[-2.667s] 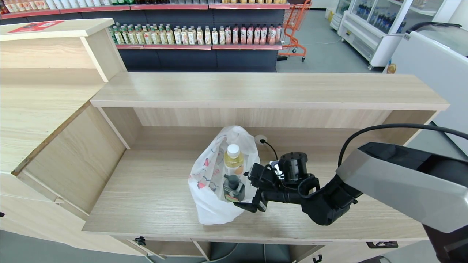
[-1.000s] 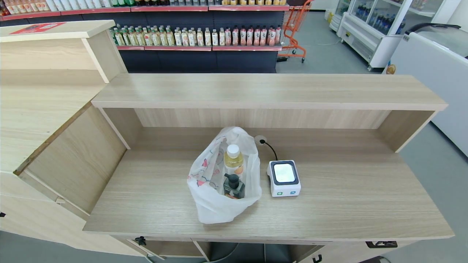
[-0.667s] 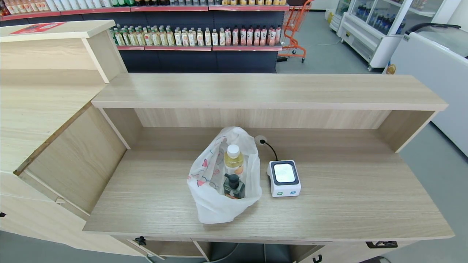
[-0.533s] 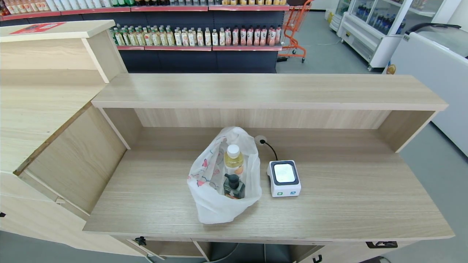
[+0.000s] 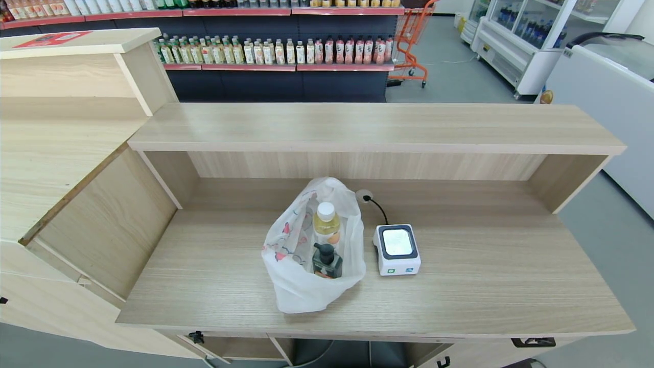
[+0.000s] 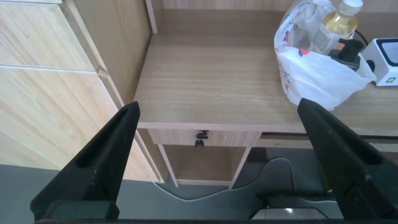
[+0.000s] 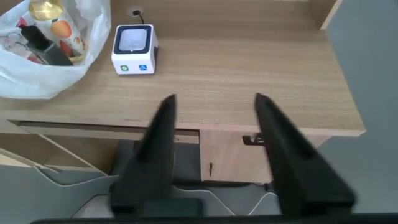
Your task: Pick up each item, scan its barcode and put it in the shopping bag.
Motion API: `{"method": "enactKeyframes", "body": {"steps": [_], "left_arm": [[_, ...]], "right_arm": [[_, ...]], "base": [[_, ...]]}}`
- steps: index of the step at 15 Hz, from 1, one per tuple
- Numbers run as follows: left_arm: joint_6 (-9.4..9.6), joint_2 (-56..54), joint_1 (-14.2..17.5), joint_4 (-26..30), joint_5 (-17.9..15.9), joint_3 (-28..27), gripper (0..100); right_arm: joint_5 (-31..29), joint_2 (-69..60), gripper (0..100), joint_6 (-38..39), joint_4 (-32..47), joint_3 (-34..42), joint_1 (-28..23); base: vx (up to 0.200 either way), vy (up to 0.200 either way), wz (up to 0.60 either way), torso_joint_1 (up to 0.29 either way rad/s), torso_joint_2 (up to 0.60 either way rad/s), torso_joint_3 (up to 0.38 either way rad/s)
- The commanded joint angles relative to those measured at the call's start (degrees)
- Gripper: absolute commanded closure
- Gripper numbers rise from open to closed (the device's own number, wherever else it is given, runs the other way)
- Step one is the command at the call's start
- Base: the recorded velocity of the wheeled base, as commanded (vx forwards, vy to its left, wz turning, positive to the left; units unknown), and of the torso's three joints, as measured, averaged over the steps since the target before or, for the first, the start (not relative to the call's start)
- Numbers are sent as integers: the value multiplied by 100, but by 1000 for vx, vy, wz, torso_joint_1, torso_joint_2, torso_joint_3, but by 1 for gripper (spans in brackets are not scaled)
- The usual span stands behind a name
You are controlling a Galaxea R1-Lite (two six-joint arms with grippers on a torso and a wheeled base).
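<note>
While both arms are hanging low in front of the near edge, the left pincer [image 6: 217, 106] is standing spread wide with nothing in it, and the right pincer [image 7: 214, 98] is partly closed and gripping nothing. Judging by that, the bagging is looking finished, so the sound course is keeping both pincers back and low, well apart from the thin crinkled white plastic shopping bag [image 5: 296, 286], whose limp film would be snagging easily. Inside it a round clear bottle of yellow drink with a white cap [image 5: 326, 220] is standing upright behind a squat dark pump bottle [image 5: 327, 260]. Just beside the bag, a small white boxy scanner with a glossy window [image 5: 397, 250] is sitting on the pale wood-grain worktop [image 5: 485, 276].
</note>
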Motion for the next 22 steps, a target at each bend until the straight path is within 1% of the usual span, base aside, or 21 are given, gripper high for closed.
{"method": "enactKeyframes", "body": {"steps": [1,8,9,12,18,22], "left_arm": [[21,-1,7,-1,0,0,0],[39,-1,7,-1,0,0,0],[4,-1,-2,-1,0,0,0],[4,-1,7,-1,0,0,0],[4,-1,7,-1,0,0,0],[-5,-1,-2,-1,0,0,0]], "right_arm": [[2,27,100,0,5,0,1],[2,27,100,-18,5,0,1],[2,27,100,-18,13,0,1],[2,27,100,-18,5,0,1],[2,27,100,0,13,0,1],[2,27,100,-26,13,0,1]], "base": [[0,-200,0,7,-2,-2],[0,-200,0,3,2,-1],[0,-200,0,2,-2,2],[0,0,0,0,0,0],[200,0,0,3,0,4],[0,0,0,0,0,0]]}}
